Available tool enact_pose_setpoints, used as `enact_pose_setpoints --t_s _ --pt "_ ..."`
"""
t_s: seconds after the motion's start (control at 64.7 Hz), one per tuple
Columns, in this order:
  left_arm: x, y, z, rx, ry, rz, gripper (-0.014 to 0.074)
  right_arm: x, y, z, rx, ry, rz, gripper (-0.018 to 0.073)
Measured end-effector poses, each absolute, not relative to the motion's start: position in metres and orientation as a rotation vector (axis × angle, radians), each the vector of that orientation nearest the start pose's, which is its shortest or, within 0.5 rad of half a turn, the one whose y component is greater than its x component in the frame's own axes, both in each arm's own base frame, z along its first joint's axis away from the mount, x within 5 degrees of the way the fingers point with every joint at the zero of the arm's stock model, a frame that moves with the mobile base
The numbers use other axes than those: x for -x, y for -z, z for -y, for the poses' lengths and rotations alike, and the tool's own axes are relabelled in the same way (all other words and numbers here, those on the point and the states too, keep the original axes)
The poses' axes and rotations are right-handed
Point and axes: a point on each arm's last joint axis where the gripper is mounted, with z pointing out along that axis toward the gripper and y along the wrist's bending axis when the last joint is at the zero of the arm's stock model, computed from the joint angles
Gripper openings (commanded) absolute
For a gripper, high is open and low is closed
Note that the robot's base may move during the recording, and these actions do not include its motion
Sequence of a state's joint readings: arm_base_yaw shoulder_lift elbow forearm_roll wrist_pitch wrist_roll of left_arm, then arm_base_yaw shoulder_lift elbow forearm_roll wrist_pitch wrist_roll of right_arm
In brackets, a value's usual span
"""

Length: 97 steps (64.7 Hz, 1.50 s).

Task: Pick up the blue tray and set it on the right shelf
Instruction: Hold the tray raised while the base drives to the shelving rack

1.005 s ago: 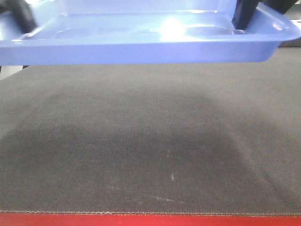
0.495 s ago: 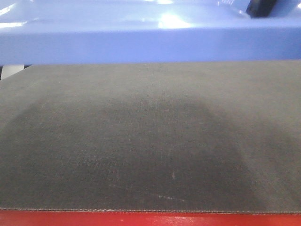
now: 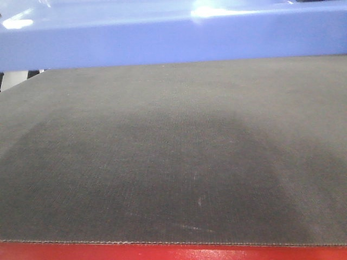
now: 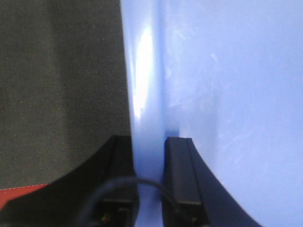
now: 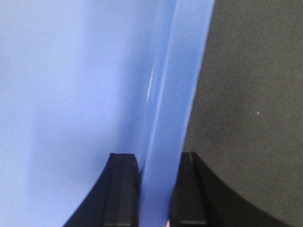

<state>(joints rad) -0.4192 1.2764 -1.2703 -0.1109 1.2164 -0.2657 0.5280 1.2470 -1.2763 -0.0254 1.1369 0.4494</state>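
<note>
Rims of the blue tray (image 3: 173,38) sit pinched by left claw (image 4: 149,147) and right claw (image 5: 156,161).

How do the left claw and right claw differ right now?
The left claw has the dark mat on its left in its wrist view; the right claw has it on its right. A cable loops across the left claw, none across the right claw. Both are shut on the rim of the blue tray.
</note>
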Motion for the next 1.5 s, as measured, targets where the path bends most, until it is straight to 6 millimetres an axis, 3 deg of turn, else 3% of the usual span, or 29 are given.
enact_pose_setpoints --t_s 1.5 --pt "-0.2195 -0.3613 0.1089 -0.188 0.355 -2.757 -0.0048 -0.2086 -0.376 -0.1189 0.11 -0.308 -2.63 0.0057"
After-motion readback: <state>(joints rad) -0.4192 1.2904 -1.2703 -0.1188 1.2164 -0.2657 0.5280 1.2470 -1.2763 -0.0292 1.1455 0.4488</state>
